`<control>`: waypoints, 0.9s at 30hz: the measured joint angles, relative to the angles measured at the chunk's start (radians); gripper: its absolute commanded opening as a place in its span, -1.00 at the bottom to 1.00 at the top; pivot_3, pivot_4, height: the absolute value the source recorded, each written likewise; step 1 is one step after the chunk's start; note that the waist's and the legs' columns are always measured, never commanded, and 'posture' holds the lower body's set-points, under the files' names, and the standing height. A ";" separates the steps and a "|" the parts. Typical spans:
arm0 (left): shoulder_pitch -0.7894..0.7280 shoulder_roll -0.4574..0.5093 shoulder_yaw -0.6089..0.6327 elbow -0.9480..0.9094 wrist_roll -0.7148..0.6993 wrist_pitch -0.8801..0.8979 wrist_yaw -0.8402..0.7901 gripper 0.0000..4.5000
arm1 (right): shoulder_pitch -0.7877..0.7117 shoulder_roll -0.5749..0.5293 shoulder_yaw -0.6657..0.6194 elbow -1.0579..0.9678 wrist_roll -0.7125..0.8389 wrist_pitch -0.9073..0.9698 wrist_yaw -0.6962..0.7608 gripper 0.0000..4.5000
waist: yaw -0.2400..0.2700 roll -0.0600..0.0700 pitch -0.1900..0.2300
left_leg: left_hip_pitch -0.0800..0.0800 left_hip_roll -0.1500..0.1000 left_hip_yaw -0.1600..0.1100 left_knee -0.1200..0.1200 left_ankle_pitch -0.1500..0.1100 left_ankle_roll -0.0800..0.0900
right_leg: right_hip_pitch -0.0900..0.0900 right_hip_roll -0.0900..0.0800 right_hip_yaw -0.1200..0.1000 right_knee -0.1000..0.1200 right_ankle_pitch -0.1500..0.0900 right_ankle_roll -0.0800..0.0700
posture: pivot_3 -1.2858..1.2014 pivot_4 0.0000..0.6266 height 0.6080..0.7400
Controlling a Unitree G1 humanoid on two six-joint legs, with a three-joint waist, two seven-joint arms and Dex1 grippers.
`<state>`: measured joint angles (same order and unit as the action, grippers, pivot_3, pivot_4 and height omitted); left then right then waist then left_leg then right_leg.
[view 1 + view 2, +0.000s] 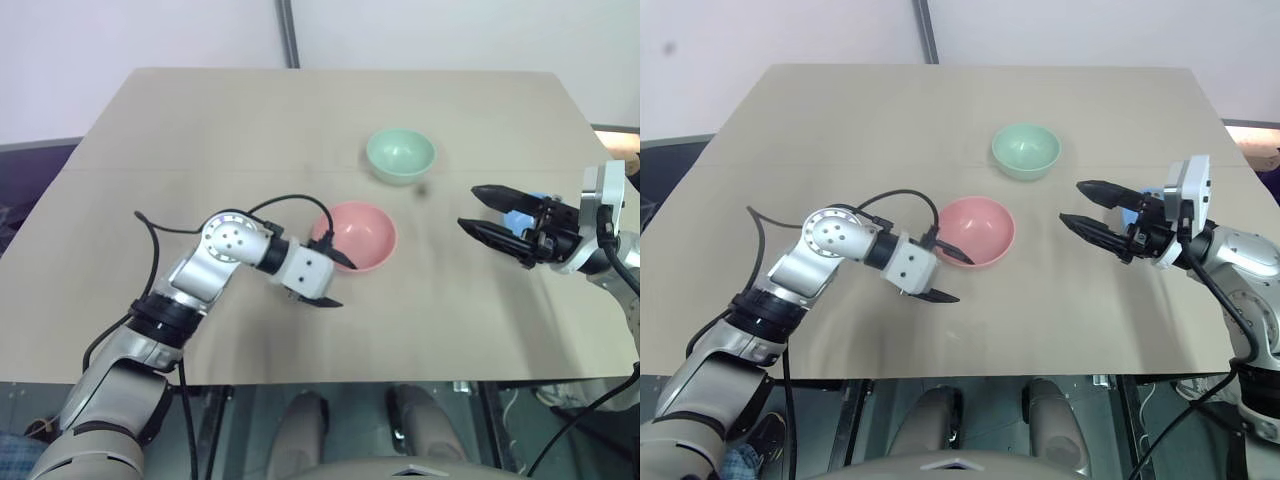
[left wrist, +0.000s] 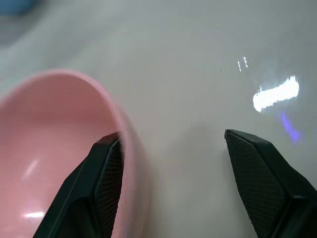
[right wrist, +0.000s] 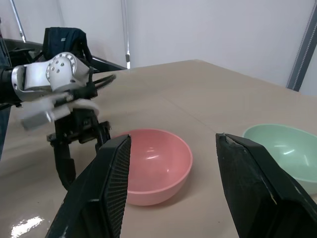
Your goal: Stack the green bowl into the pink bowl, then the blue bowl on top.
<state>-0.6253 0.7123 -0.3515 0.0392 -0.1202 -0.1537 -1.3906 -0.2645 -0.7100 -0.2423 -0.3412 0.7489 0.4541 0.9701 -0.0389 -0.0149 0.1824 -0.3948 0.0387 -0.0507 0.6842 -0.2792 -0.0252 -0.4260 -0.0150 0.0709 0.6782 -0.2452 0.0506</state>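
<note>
The pink bowl (image 1: 357,236) sits upright at the table's middle. My left gripper (image 1: 335,279) is open astride its near-left rim, one finger inside the bowl and the other outside over the tabletop; the left wrist view shows the bowl's wall (image 2: 74,148) by one finger. The green bowl (image 1: 400,155) stands empty behind and to the right of the pink one. My right gripper (image 1: 472,208) hovers open to the right of both, pointing left, with nothing between its fingers. A patch of the blue bowl (image 1: 519,218) shows behind those fingers; the rest of it is hidden.
The beige table (image 1: 200,130) has bare surface on its left half and along the front edge. A black cable (image 1: 155,250) loops off my left forearm above the tabletop. A grey pole (image 1: 288,35) stands behind the far edge.
</note>
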 measured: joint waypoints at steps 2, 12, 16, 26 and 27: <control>0.007 0.009 0.050 -0.057 -0.073 0.125 0.014 0.48 | 0.000 0.000 0.000 0.007 -0.003 -0.001 0.003 0.34 | 0.000 0.000 0.000 | 0.000 0.000 0.000 0.000 0.000 0.000 | 0.000 0.000 0.000 0.000 0.000 0.000 | 0.03 -0.52 1.00; 0.120 0.058 0.398 -0.151 -0.230 0.510 0.310 0.48 | -0.033 -0.002 0.023 0.056 -0.045 -0.012 0.024 0.34 | -0.006 0.000 0.000 | 0.001 0.000 0.000 0.000 0.000 0.000 | 0.000 0.000 0.000 0.000 0.000 0.000 | 0.03 -0.52 1.00; 0.224 0.081 0.500 -0.165 -0.217 0.523 0.407 0.48 | -0.072 -0.042 0.066 0.124 -0.122 -0.015 0.023 0.34 | 0.002 0.000 0.000 | 0.001 0.000 0.000 0.000 0.000 0.000 | 0.000 0.000 0.000 0.000 0.000 0.000 | 0.03 -0.52 1.00; 0.333 0.080 0.776 -0.291 -0.394 0.725 0.570 0.48 | -0.290 -0.029 0.230 0.392 -0.389 -0.120 0.004 0.34 | -0.002 0.000 0.000 | 0.001 0.000 0.000 0.000 0.000 0.000 | 0.000 -0.001 0.000 0.000 0.000 0.000 | 0.03 -0.52 1.00; 0.337 0.079 0.777 -0.298 -0.398 0.729 0.570 0.48 | -0.300 -0.025 0.235 0.400 -0.395 -0.122 0.003 0.34 | -0.002 0.000 0.000 | 0.001 0.000 0.000 -0.001 0.000 0.000 | 0.000 -0.001 0.000 0.000 0.000 0.000 | 0.03 -0.52 1.00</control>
<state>-0.2887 0.7915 0.4252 -0.2587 -0.5179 0.5754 -0.8202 -0.5646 -0.7351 -0.0075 0.0589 0.3538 0.3318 0.9735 -0.0410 -0.0147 0.1827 -0.3940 0.0390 -0.0503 0.6836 -0.2791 -0.0253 -0.4263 -0.0156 0.0706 0.6783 -0.2451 0.0504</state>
